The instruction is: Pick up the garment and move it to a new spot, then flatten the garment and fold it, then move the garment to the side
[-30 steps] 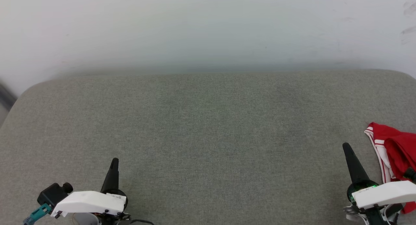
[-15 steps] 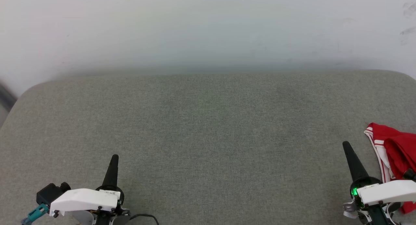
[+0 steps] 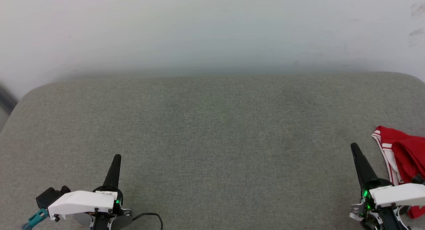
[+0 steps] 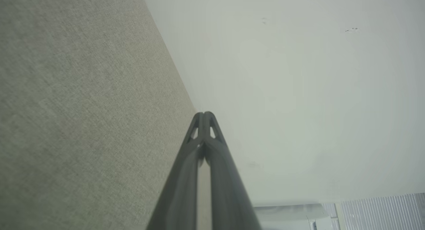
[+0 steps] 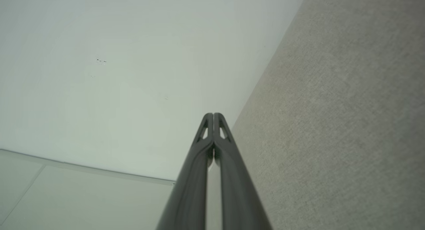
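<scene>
Stretching across most of the head view, a grey-green woven cushion (image 3: 212,133) is lying flat with rounded far corners. A pale wall (image 3: 212,27) is rising behind its far edge.

The garment (image 3: 405,147) is sitting bunched up at the cushion's right edge, toward the near side. It is showing bright red folds and a white band edged in red stripes along its left side. The picture's border is cutting off part of it, and the right arm's white housing (image 3: 398,194) is hiding its lower part.

The right gripper (image 3: 354,145) is pointing up and slightly left, just beside the garment's striped edge. Its tip is standing apart from the fabric, and its two dark fingers are pressing together with nothing between them. The right wrist view is showing that pair (image 5: 212,114) meeting at the tip against the wall and cushion.

The left gripper (image 3: 117,156) is hovering near the cushion's near left corner, well apart from the garment. Its fingers are likewise lying flush together and holding nothing, as its own wrist view (image 4: 205,113) confirms.

A small green light (image 3: 365,193) is glowing on the right wrist.
</scene>
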### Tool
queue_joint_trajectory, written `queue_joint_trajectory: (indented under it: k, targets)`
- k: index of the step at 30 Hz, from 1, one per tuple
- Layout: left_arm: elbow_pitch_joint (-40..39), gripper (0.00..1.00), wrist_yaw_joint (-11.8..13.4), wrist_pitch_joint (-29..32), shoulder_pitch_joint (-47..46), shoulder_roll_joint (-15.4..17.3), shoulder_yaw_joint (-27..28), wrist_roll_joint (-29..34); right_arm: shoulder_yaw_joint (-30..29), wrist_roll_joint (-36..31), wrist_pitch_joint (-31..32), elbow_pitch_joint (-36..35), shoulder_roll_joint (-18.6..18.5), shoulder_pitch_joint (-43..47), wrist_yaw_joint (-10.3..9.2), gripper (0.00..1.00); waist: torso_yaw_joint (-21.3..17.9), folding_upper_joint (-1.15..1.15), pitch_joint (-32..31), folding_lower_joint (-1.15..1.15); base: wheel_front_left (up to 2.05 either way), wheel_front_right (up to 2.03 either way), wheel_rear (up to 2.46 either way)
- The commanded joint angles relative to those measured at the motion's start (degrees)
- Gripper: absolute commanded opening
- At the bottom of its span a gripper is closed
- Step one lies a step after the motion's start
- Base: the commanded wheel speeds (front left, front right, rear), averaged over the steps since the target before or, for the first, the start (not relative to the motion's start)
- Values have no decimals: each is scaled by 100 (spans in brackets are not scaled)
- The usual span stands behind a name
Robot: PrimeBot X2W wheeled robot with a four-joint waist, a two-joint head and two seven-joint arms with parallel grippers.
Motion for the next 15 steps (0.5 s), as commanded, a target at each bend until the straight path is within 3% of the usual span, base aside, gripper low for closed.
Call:
queue_joint_trajectory:
  k: [1, 15]
  targets:
    - [-25, 0, -46, 20, -93, 1, 30, -90, -17, 107, 7, 3, 14, -118, 0, 0, 0, 0, -1, 0, 0, 0, 0]
    - [-11, 0, -106, 195, -141, -43, 128, -707, -46, 770, 36, 167, 38, -195, 0, 0, -1, 0, -17, 0, 0, 0, 0]
